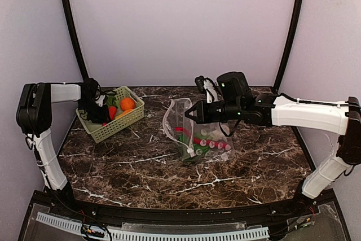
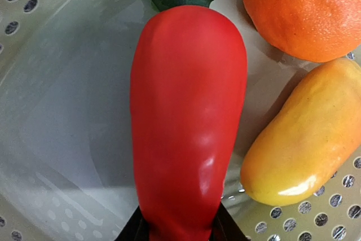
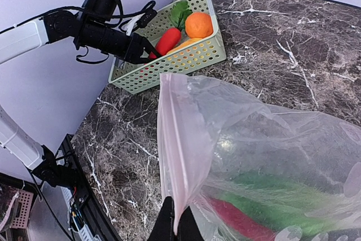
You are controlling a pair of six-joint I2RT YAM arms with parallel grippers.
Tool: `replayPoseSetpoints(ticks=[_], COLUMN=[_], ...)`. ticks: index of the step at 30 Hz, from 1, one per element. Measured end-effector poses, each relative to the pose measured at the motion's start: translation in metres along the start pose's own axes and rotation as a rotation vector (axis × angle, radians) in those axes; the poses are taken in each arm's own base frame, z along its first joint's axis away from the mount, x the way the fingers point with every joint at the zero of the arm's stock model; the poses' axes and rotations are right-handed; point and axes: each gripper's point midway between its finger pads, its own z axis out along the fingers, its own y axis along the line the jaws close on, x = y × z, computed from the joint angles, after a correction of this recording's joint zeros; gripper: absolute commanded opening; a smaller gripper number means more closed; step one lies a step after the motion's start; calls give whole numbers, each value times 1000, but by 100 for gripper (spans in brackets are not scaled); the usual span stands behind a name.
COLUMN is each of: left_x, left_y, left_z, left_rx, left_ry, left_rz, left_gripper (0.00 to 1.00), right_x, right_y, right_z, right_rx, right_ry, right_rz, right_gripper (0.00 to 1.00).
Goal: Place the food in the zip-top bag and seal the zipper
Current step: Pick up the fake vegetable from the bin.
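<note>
Left wrist view: the left gripper [image 2: 176, 231] has its jaws pressed on one end of the red chili [image 2: 189, 117], which lies in the basket [image 2: 34, 4] beside the orange [image 2: 307, 9] and a yellow piece [image 2: 304, 139]. The right gripper [image 3: 176, 224] — jaws together — pinches the edge of the bag [image 3: 254, 139] and holds it up from the table [image 1: 169, 179]; green and red pieces lie inside.
</note>
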Motion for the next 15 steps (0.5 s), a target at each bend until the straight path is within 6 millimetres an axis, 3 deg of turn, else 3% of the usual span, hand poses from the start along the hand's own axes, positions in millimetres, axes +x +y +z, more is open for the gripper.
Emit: replayPoseSetpoints(ticks=[5,11,15], left_x=[-12,-38,-42], left_y=[-2,-10,-27], left_z=[-38,-122,-172], left_rx=[-30,-74,-50], left_ry=[-108,-344,-461], left_rz=[21,71,108], left_gripper=[22,22,21], right_x=[0,3,3], right_y=[-1,-4,-6], right_z=[0,-1,-3], right_rx=[2,20,40], right_ry=[2,18,24], right_rz=[0,-7,-16], right_gripper=[0,0,0])
